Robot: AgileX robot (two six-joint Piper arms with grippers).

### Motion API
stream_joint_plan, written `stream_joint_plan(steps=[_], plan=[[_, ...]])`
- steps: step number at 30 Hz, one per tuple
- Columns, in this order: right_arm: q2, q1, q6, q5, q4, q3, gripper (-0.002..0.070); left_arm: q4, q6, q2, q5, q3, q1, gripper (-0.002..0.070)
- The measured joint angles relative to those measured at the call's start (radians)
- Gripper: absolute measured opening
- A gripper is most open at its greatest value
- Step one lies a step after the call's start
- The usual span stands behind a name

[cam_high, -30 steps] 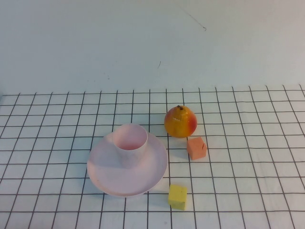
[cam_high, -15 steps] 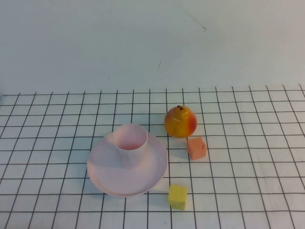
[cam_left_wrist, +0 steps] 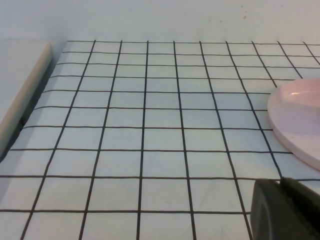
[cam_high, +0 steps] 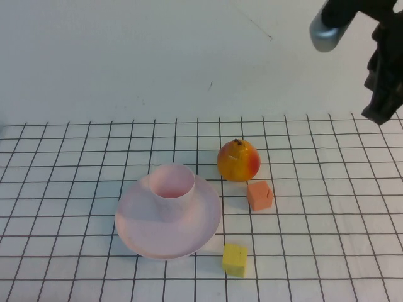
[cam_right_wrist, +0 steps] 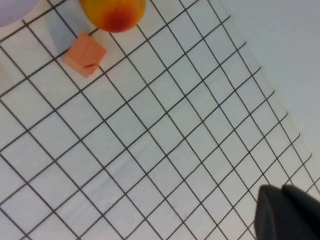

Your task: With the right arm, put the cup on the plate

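Observation:
The pale pink cup (cam_high: 173, 182) stands upright on the far part of the pale pink plate (cam_high: 189, 236), left of the table's centre. The plate's edge also shows in the left wrist view (cam_left_wrist: 295, 115) and as a sliver in the right wrist view (cam_right_wrist: 12, 10). My right gripper (cam_high: 379, 113) hangs high at the far right, well away from the cup, its fingers together and empty in the right wrist view (cam_right_wrist: 281, 192). My left gripper (cam_left_wrist: 280, 186) is out of the high view. It sits low over the grid left of the plate, shut and empty.
A yellow-red pear (cam_high: 238, 160) sits just right of the plate, with an orange cube (cam_high: 259, 195) in front of it and a yellow cube (cam_high: 235, 259) near the plate's front right. A raised pale ledge (cam_left_wrist: 22, 95) borders the grid mat's left side.
My right arm has come into the high view at the top right; it was absent in both earlier frames. Cup, plate, pear and cubes have not moved.

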Motion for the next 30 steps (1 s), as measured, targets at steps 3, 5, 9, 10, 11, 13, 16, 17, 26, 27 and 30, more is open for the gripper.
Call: stream_joint_plan(steps=[3,5,9,10,11,13,16,17,26,27,30], plan=[[-0.064,-0.011,-0.011,-0.036,0.035,0.044,-0.0001,0.000,0.000,0.000,0.000,0.000,0.000,-0.0003],[-0.161,-0.037,-0.004,-0.144,0.077,0.119,-0.0001,0.000,0.000,0.000,0.000,0.000,0.000,-0.0003],[-0.395,-0.127,-0.002,-0.395,0.160,0.333,-0.0001,0.000,0.000,0.000,0.000,0.000,0.000,-0.0003],[-0.467,-0.158,0.000,-0.454,0.187,0.400,-0.0001,0.000,0.000,0.000,0.000,0.000,0.000,-0.0003],[-0.539,-0.193,0.005,-0.512,0.214,0.472,-0.0001,0.000,0.000,0.000,0.000,0.000,0.000,-0.0003],[-0.687,-0.256,0.015,-0.621,0.259,0.613,-0.0001,0.000,0.000,0.000,0.000,0.000,0.000,-0.0003],[-0.905,-0.346,0.024,-0.804,0.311,0.862,-0.0001,0.000,0.000,0.000,0.000,0.000,0.000,-0.0003],[-0.988,-0.375,0.026,-0.870,0.320,0.956,-0.0001,0.000,0.000,0.000,0.000,0.000,0.000,-0.0003],[-1.529,-0.577,0.051,-1.270,0.414,1.640,-0.0002,0.000,0.000,0.000,0.000,0.000,0.000,-0.0003],[-1.536,-0.586,0.054,-1.285,0.420,1.680,-0.0002,0.000,0.000,0.000,0.000,0.000,0.000,-0.0003],[-1.543,-0.593,0.053,-1.261,0.429,1.715,-0.0002,0.000,0.000,0.000,0.000,0.000,0.000,-0.0003]])
